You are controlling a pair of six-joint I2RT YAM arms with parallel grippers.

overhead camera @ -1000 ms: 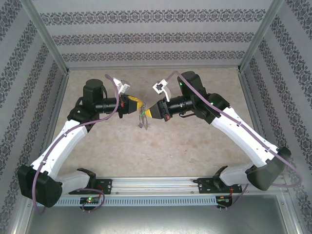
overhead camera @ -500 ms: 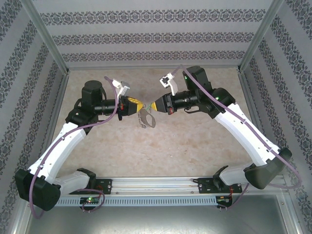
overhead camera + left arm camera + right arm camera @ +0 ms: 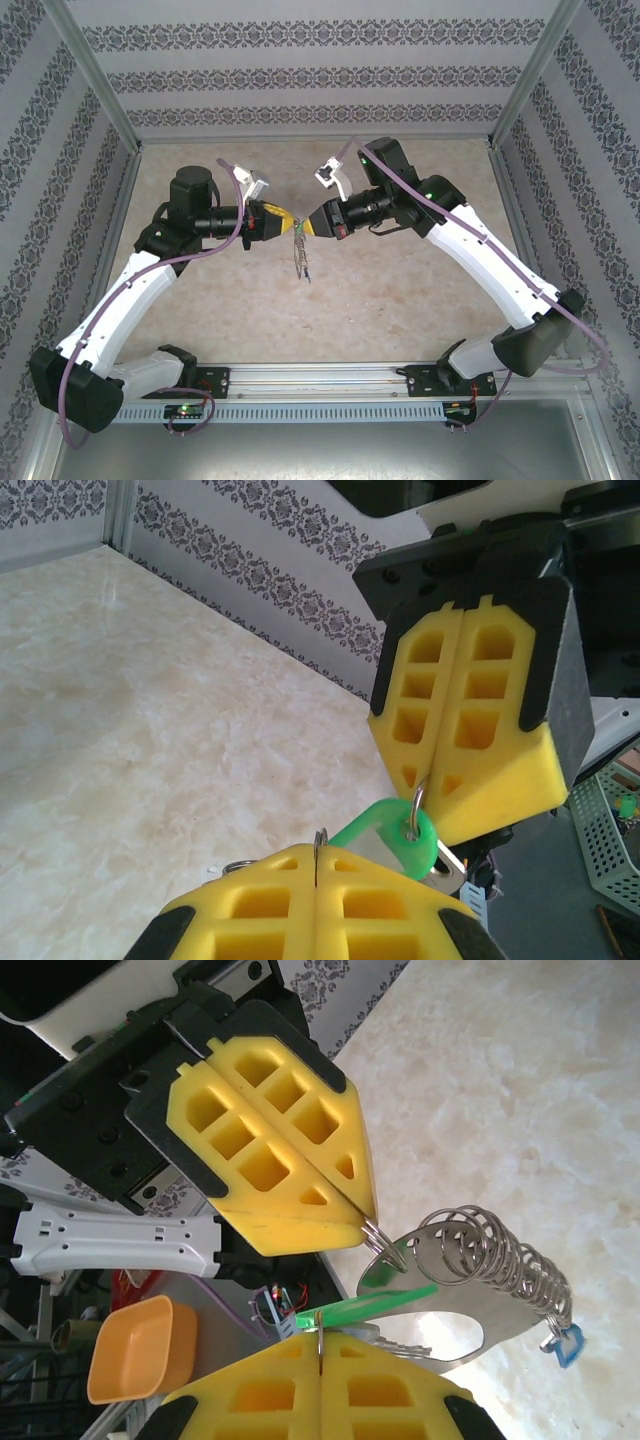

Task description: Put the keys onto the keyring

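**Overhead view.** Both arms reach inward and meet above the middle of the table [image 3: 420,300]. The left gripper [image 3: 287,223] and right gripper [image 3: 311,226] stand tip to tip, nearly touching. The keyring [image 3: 299,252] hangs down between them, clear of the surface. From here it reads as a thin grey streak. Finger state and the keys cannot be made out at this size.

**Left wrist view.** The left gripper's yellow pads [image 3: 250,900] are pressed flat together, with a thin wire ring nipped in the seam. The right gripper opposite is likewise closed. A small ring at its tip passes through the hole of the keys [image 3: 392,837], whose light green tag lies between the two grippers. A bit of silver metal shows just behind the tag. The grey loop is hidden from this angle.

**Right wrist view.** The right gripper's pads [image 3: 250,1400] are closed on a small ring carrying the green tag [image 3: 380,1302]. The left gripper above is clamped on a ring at the end of the keyring. The flat grey loop extends away from that ring over the table. Along the loop sits a row of wire rings [image 3: 497,1247], and a small blue tag [image 3: 567,1346] dangles at the far end. The green tag lies across the loop's near end. Whether they touch cannot be told.
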